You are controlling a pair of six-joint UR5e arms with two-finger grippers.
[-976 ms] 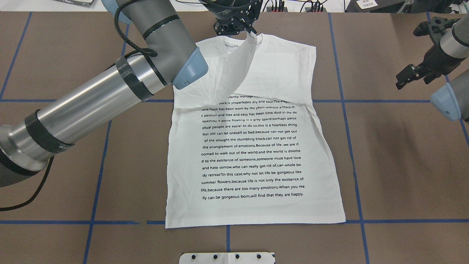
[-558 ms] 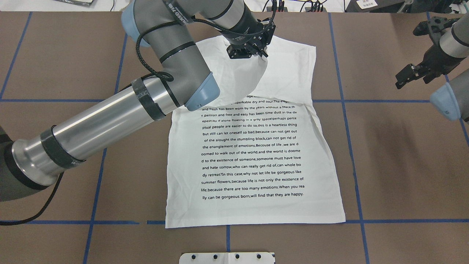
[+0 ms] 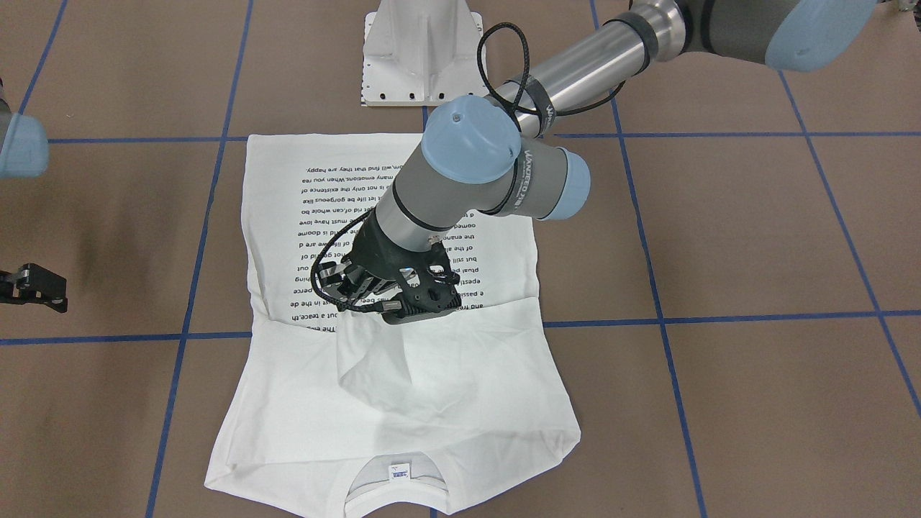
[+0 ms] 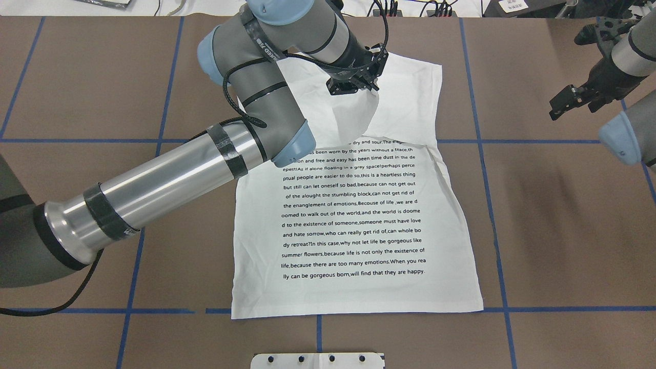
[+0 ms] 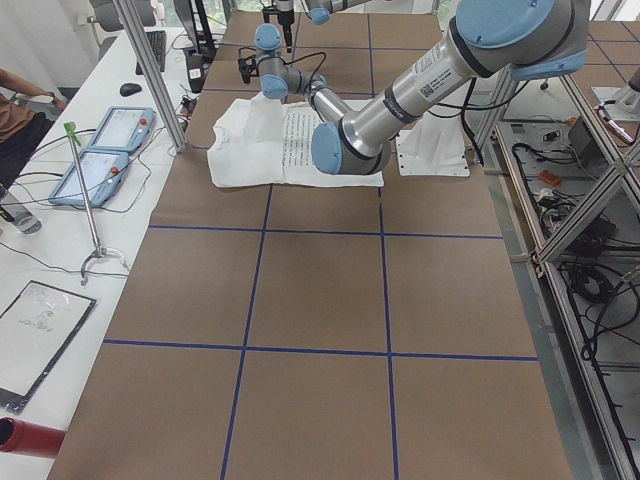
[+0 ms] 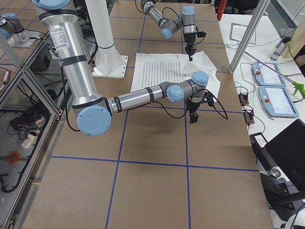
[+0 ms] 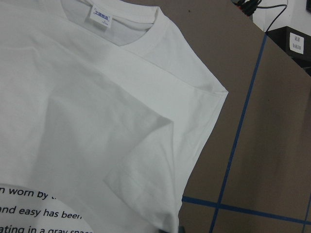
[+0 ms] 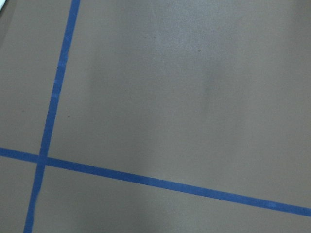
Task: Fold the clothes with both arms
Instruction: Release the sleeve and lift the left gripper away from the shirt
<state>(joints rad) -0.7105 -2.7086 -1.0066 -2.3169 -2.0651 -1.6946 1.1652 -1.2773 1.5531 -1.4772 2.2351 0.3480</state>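
Tenting soft white shirt into creased cone, left pincer.

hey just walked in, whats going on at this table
The robot is partway through folding a white shirt that lies print side up on the brown table. Its left gripper is shut on one sleeve and holds it raised over the chest area, just above the block of printed text; the sleeve is not yet laid flat. The right gripper hangs open off to the side, above the table and clear of the shirt, with nothing in it.
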